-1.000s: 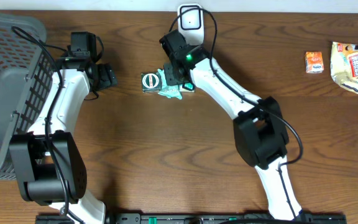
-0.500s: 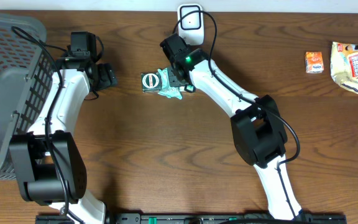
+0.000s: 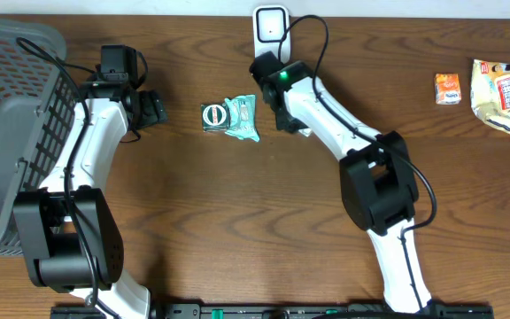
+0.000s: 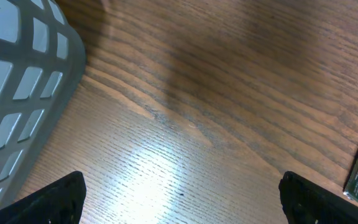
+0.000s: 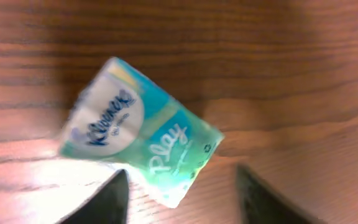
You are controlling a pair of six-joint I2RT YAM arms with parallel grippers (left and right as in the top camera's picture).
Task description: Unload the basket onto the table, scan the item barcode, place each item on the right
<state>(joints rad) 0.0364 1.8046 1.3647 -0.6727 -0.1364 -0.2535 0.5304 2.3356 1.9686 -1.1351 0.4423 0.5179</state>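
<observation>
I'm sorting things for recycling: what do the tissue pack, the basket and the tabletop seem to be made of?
Tissue pack: probably thin printed plastic film, with a slight sheen. Basket: grey moulded plastic, matte, with grid openings. Table: brown wood grain, glare on it; solid or laminate, cannot tell.

A dark brown wooden table (image 3: 237, 221) with a strong grain carries six things. At its left end stands a grey mesh basket (image 3: 7, 133), reaching past the edge of the overhead view. At the middle of the far edge stands a white scanner (image 3: 271, 24). Just in front of it, slightly to the left, lie two flat packs side by side and apparently touching: a dark green packet (image 3: 212, 116) and a teal packet, lying askew. Well apart at the far right lie a small orange packet (image 3: 448, 89) and, just beside it, a cream snack bag (image 3: 498, 96).
</observation>
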